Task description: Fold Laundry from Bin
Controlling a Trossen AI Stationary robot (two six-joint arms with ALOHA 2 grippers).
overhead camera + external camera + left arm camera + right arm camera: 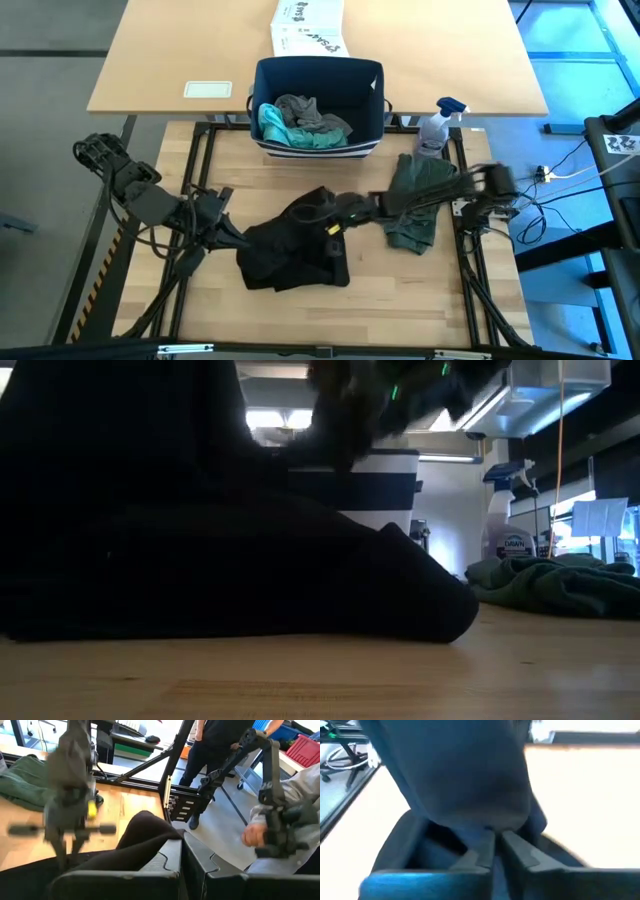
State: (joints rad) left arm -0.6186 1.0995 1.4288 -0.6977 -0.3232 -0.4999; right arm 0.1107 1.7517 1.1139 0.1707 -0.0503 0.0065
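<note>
- Cloth is the job here: the black T-shirt is held up, crumpled, over the near middle of the wooden table, pulled out of the bin so it can be spread and folded.
- The left gripper sits at the shirt's left edge, its fingers pressed together with black cloth pinched between them; I judge this lifts that side.
- The right gripper reaches in from the right over the shirt's far right part; its fingers are closed on a fold of dark fabric, so both arms hold the same garment, likely to stretch it flat.
- The shirt has no clean shape yet; its bunched mass runs roughly left to right, with the bulk toward the near side. Collar and hem cannot be told apart.
- The olive-green piece lies loose on the right, apart from the shirt, set aside under the right arm.
- The bin stands at the far middle, still holding the teal piece and the grey T-shirt.
- A spray bottle stands right of the bin, clear of the work.
</note>
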